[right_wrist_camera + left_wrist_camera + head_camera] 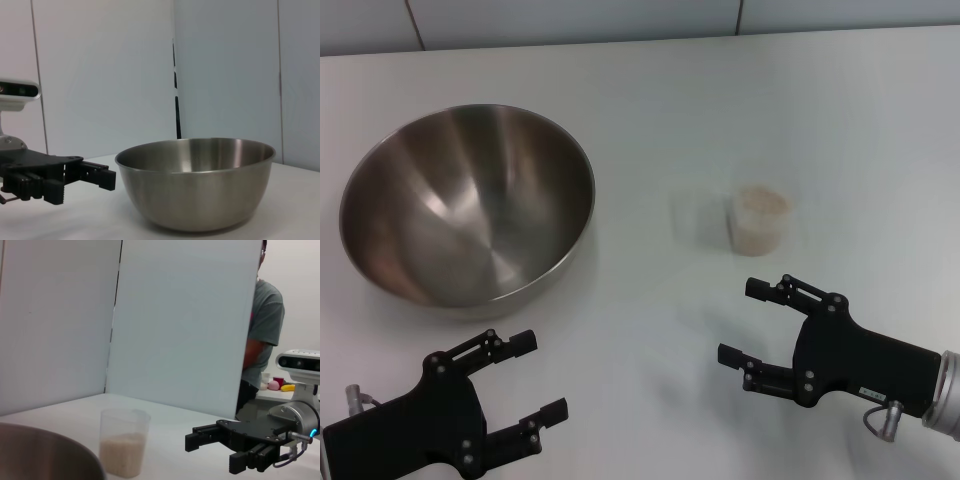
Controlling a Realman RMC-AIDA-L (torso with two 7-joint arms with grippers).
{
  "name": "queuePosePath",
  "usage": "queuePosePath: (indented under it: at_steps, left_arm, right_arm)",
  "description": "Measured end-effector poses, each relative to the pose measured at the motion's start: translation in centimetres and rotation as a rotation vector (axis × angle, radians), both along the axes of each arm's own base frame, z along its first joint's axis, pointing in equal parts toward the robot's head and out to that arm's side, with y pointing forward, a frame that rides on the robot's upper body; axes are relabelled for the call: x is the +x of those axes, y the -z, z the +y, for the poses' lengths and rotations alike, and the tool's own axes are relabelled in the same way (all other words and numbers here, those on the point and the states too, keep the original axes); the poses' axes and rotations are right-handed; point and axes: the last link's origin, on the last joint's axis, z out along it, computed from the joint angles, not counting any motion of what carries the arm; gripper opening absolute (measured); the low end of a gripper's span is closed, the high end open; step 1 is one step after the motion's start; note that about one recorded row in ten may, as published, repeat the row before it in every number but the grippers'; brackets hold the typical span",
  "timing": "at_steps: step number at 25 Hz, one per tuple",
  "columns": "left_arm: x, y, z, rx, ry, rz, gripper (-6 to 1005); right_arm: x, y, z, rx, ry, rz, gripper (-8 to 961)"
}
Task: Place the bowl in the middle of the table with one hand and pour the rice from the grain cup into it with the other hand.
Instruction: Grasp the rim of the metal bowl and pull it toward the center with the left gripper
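The steel bowl (468,203) stands empty on the left half of the white table (650,100); it also shows in the right wrist view (196,181). The clear grain cup (759,221) holds rice (762,201) about halfway up and stands right of centre, also seen in the left wrist view (124,441). My left gripper (543,376) is open near the front edge, just in front of the bowl, touching nothing. Open as well, my right gripper (740,322) hovers in front of the cup with a gap between them.
White panels (185,320) wall the back of the table. Past the panel's edge a person in a grey shirt (262,325) stands by a shelf with small coloured objects. Bare tabletop lies between bowl and cup.
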Motion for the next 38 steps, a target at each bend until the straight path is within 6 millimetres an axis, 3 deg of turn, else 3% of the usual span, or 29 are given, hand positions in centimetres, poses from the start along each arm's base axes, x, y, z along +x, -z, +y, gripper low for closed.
queuePosePath:
  at_steps: [28,33,38]
  left_arm:
    - [0.8,-0.4,0.1,0.006,0.034,-0.042,724]
    - [2.1,-2.1,1.7,0.113,0.043,-0.162,717]
    - [1.6,-4.4,3.9,0.319,-0.058,-0.222,710]
  right_arm:
    - [0.0,0.0,0.0,0.003,0.003,0.003,820]
    - [-0.1,0.1,0.0,0.006,0.006,0.008,820]
    - [-0.2,0.0,0.0,0.007,0.004,0.012,820]
